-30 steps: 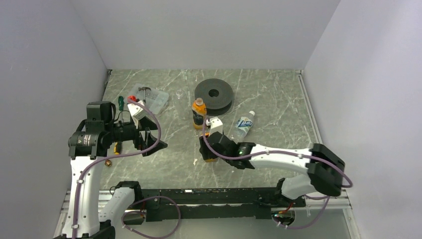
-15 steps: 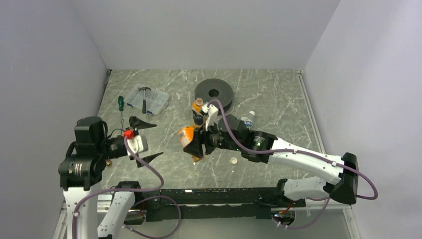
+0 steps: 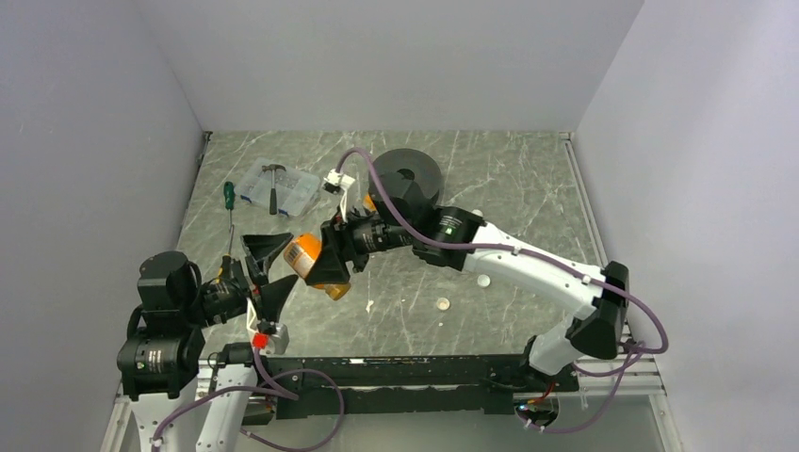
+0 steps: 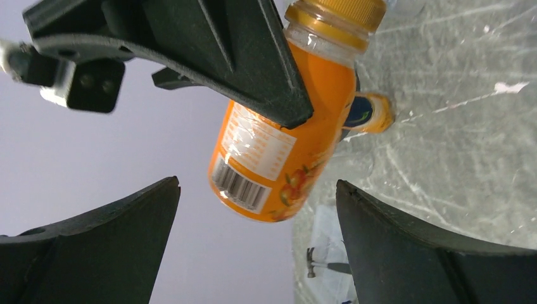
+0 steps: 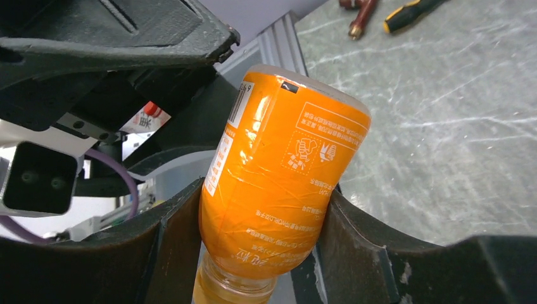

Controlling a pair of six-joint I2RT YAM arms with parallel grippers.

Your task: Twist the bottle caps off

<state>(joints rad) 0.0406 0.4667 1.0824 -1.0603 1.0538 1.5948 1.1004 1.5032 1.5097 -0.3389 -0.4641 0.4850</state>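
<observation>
1. The step in hand looks like the third cap. Two white caps [image 3: 483, 280] lie loose on the bench [image 3: 528, 188], while the orange cap [image 4: 335, 9] sits on the stubby orange bottle [image 4: 278, 139].
2. The right gripper [image 5: 263, 209] is clamped across the bottle's body and holds it tilted in the air over the near left of the bench.
3. The left gripper [image 4: 256, 187] gapes wide, its fingers flanking the bottle's base and touching nothing.
4. Next, the left gripper likely needs to close squarely on the base, so that the bottle is braced for twisting.
</observation>
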